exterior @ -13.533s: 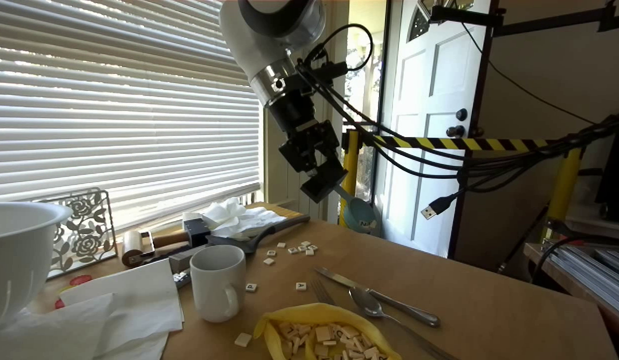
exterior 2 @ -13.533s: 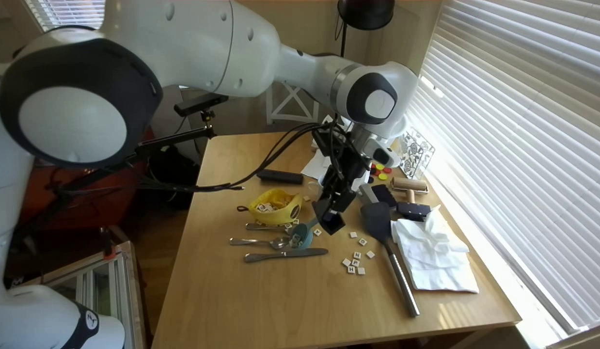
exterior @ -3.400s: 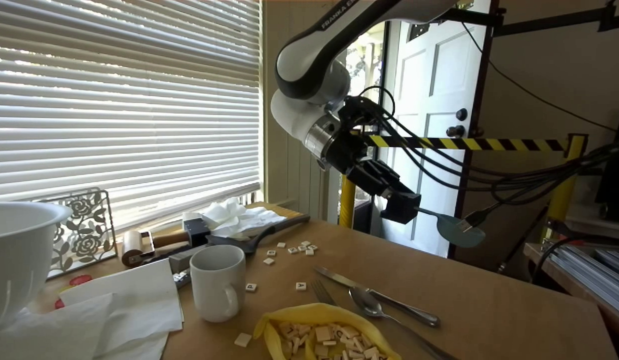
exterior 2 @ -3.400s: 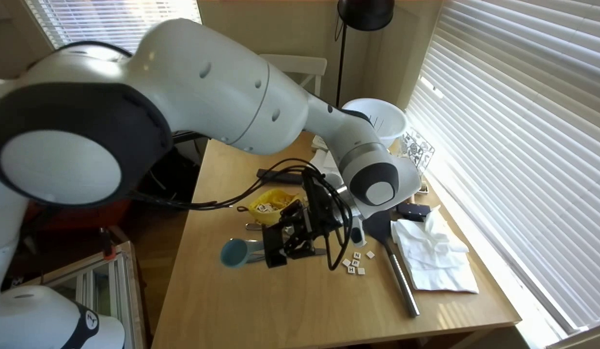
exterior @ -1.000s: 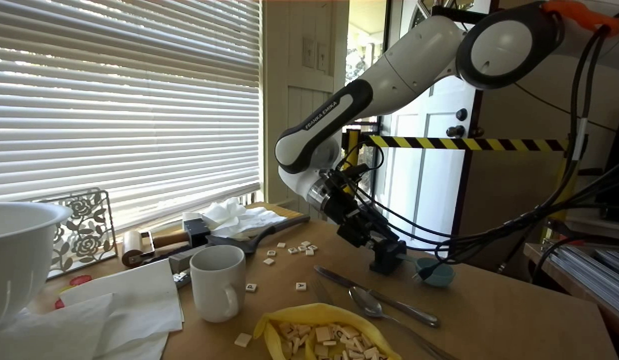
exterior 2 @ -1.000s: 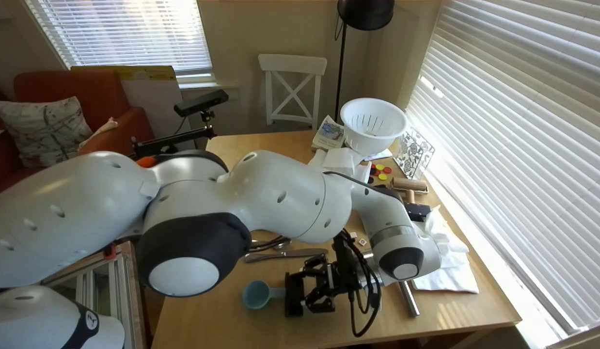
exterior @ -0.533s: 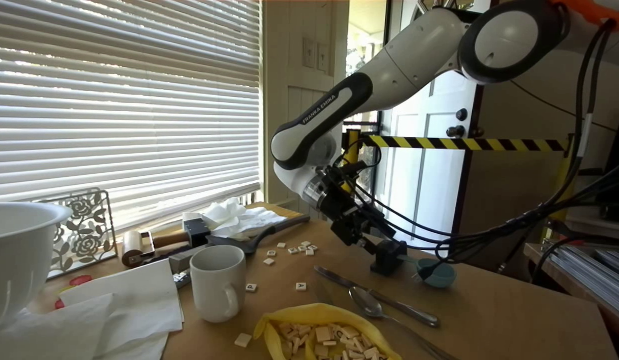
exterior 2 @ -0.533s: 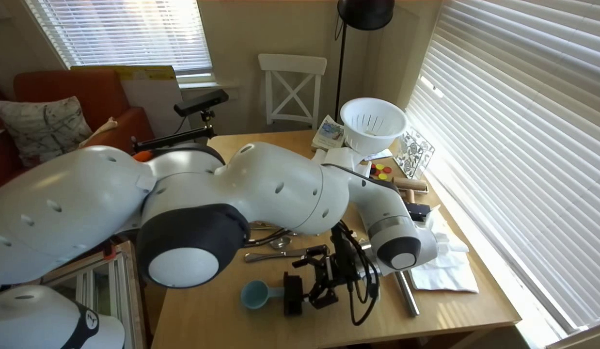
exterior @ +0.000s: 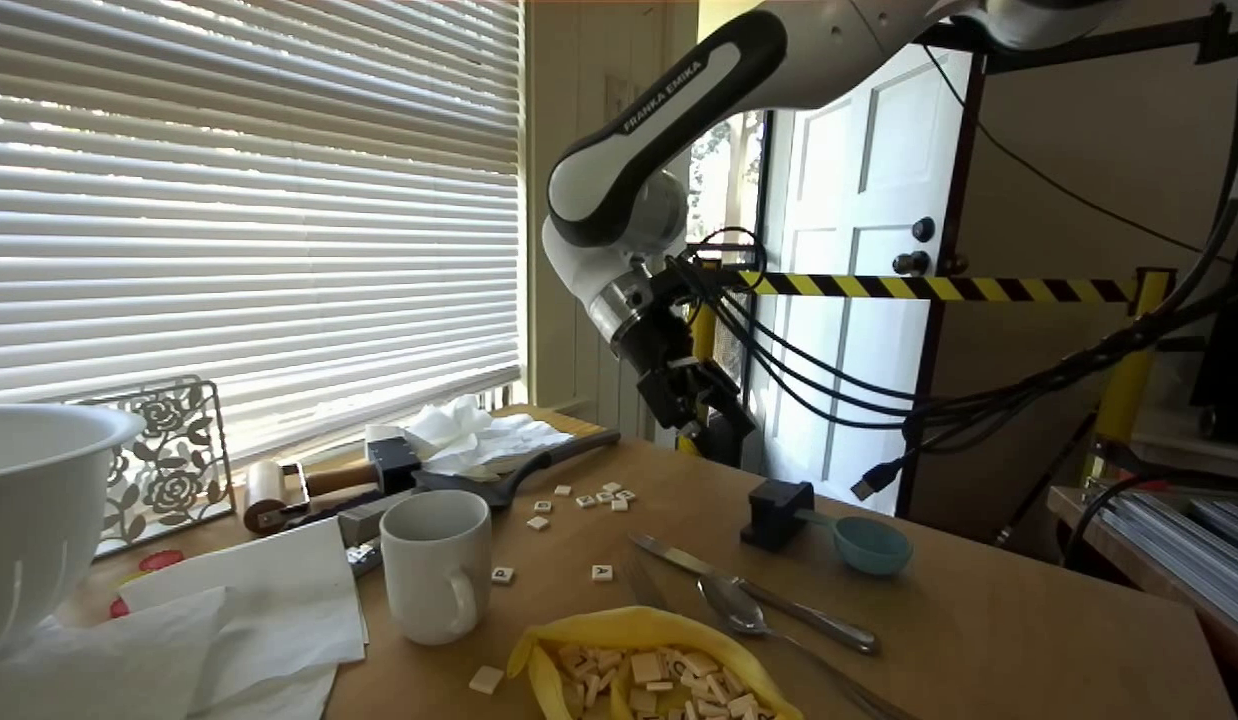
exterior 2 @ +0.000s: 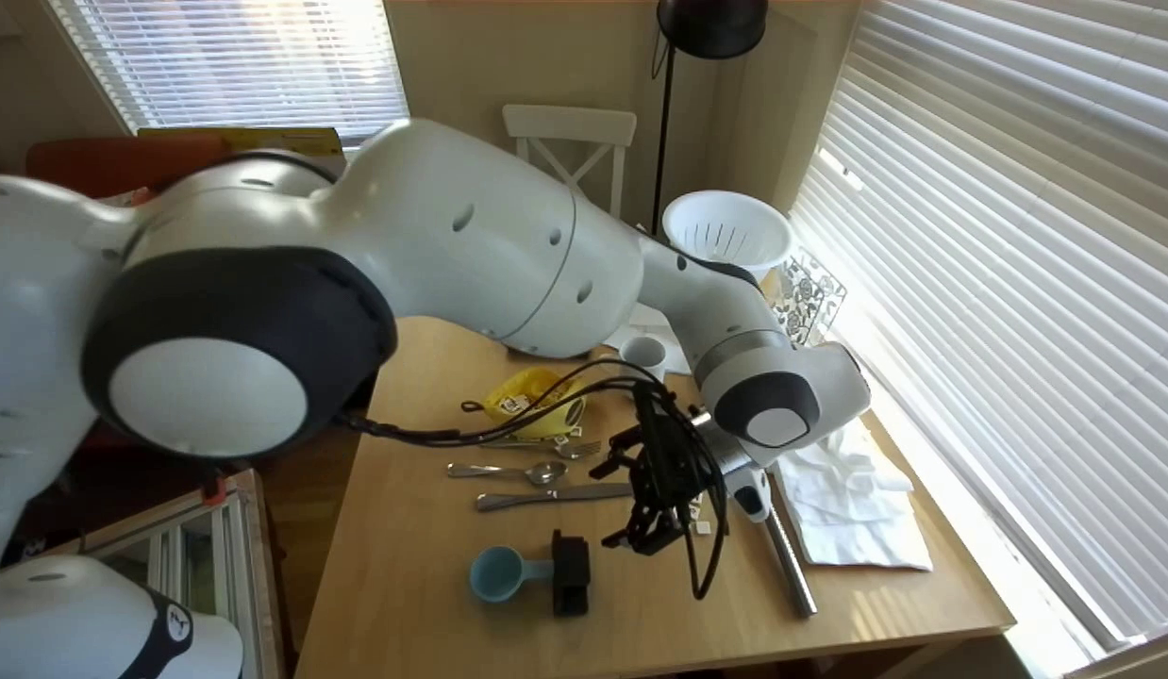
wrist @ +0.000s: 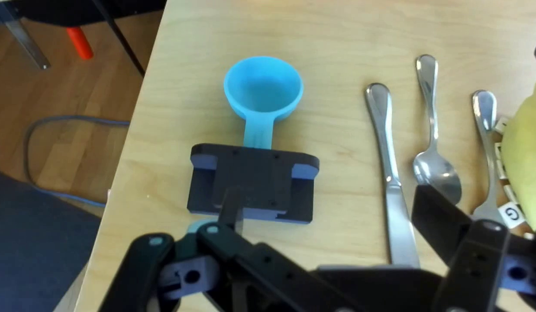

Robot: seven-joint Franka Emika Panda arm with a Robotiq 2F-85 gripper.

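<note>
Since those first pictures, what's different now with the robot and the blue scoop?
The blue scoop and its black block came down out of the air onto the table, past the knife, away from the yellow bag. The gripper opened, let go of the block and pulled back up. The mug, spoon and knife stayed put.

Bent white arm (exterior 2: pixel 494 231), wrist (exterior: pixel 624 305) angled downward, hand (wrist: pixel 328 203) in midair, fingers (wrist: pixel 439 221) wide apart.

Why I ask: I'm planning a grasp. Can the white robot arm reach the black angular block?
Probably yes: the open black gripper hangs close by, with nothing visible between it and the block.
</note>
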